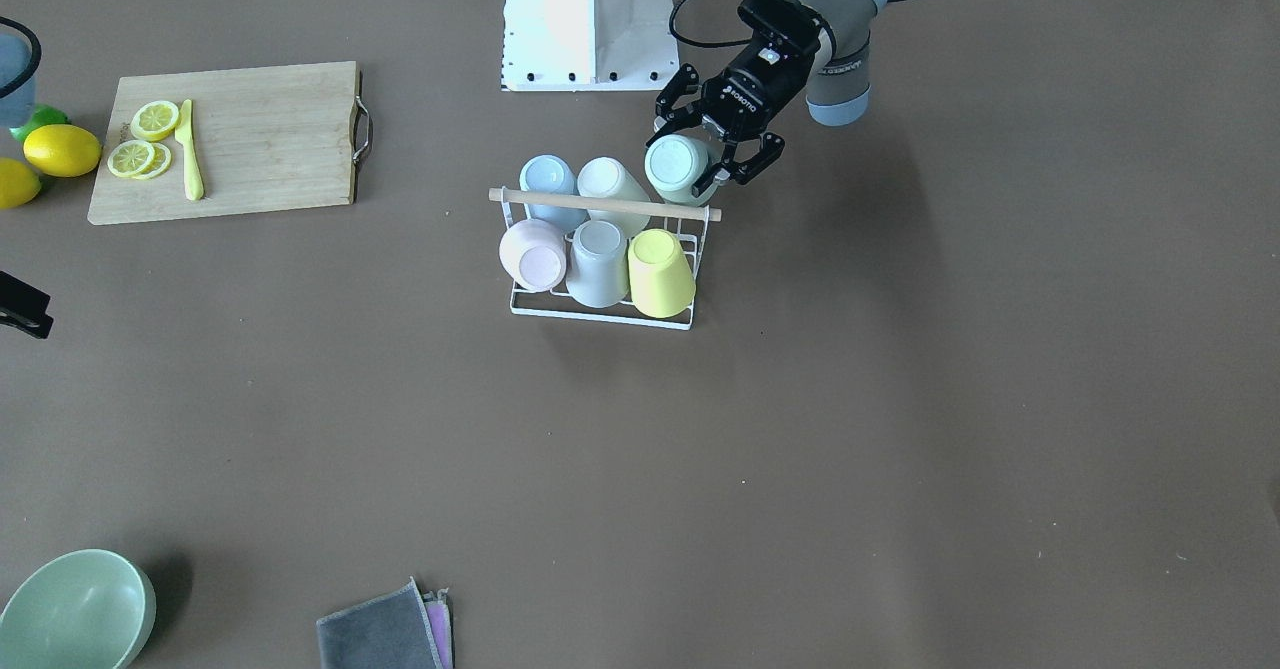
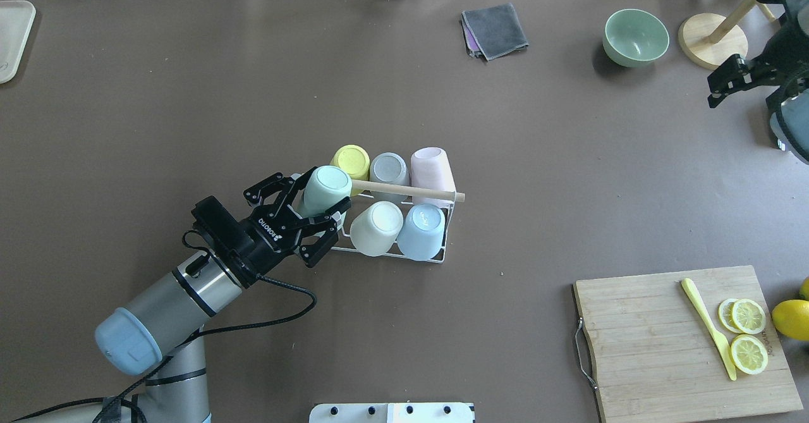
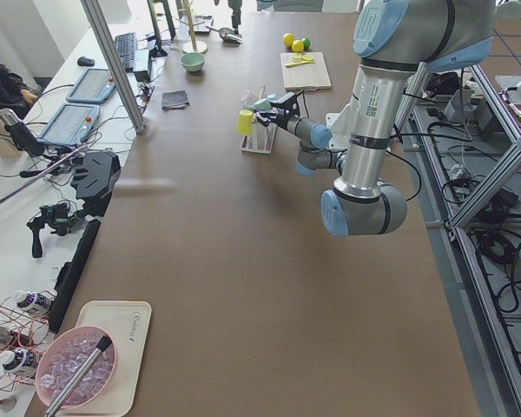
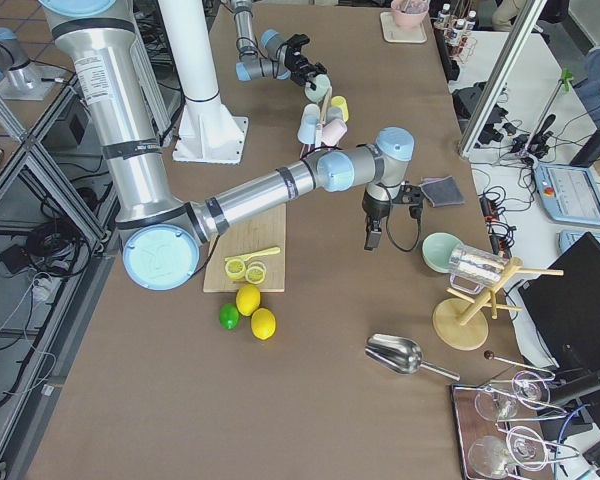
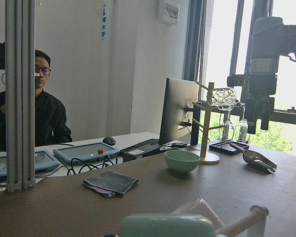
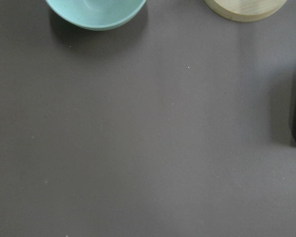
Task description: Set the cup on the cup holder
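The cup holder [image 2: 442, 246] is a white wire rack with a wooden dowel across its top, standing mid-table. Yellow, grey and pink cups fill its far row, while a cream and a blue cup sit in the near row. A mint-green cup [image 2: 325, 189] hangs tilted, bottom up, over the rack's near-left corner at the dowel's end. My left gripper [image 2: 318, 194] is opening around it, a finger on each side. The same mint cup [image 1: 680, 167] and left gripper [image 1: 703, 154] show from the front. My right gripper [image 2: 742, 97] hovers open and empty at the far right.
A green bowl [image 2: 635, 36], a folded grey cloth [image 2: 494, 29] and a wooden stand base [image 2: 712, 40] lie along the far edge. A cutting board [image 2: 682, 341] with a yellow knife and lemon slices sits near right, with lemons beside it.
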Action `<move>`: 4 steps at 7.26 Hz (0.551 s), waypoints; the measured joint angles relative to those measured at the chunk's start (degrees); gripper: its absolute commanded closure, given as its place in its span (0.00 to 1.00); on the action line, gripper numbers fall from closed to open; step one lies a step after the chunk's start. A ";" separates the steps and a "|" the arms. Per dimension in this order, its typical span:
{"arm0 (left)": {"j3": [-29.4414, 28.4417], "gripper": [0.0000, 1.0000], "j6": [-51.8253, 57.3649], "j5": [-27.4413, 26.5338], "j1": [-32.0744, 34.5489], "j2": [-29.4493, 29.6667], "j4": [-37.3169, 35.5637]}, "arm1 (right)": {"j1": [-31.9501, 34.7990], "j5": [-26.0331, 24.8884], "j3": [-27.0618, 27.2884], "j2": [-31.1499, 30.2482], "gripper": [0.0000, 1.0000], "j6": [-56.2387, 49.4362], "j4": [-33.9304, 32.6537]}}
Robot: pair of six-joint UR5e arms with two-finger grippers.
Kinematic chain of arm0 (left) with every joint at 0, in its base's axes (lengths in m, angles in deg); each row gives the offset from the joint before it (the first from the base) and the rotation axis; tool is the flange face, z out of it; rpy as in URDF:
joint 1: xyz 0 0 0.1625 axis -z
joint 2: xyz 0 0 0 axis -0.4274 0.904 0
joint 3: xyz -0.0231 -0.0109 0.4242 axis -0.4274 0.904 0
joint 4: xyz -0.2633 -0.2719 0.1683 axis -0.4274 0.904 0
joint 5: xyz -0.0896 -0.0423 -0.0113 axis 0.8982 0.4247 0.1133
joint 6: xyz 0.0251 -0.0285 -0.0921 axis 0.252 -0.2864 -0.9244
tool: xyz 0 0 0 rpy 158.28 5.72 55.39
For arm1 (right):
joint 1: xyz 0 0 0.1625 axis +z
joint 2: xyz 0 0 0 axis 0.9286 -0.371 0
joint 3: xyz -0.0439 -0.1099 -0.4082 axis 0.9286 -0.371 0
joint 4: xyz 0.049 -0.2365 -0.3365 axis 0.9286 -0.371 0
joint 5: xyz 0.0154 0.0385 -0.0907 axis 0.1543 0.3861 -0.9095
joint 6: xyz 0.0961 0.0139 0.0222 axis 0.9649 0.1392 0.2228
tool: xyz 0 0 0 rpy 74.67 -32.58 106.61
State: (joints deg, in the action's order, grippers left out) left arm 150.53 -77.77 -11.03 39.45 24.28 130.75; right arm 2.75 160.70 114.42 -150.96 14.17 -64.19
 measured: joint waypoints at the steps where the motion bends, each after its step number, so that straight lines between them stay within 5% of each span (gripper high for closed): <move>1: -0.52 0.02 0.30 -0.03 0.03 -0.04 0.70 | 2.19 -0.06 0.14 -2.64 0.00 -3.60 0.20; 4: -1.08 0.02 1.05 1.16 0.46 -1.07 3.06 | 10.65 0.21 -2.06 -8.21 0.00 -18.46 0.37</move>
State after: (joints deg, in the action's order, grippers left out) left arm 149.45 -76.73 -9.87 39.91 23.21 133.81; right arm 13.40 160.92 112.36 -159.18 -4.29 -63.82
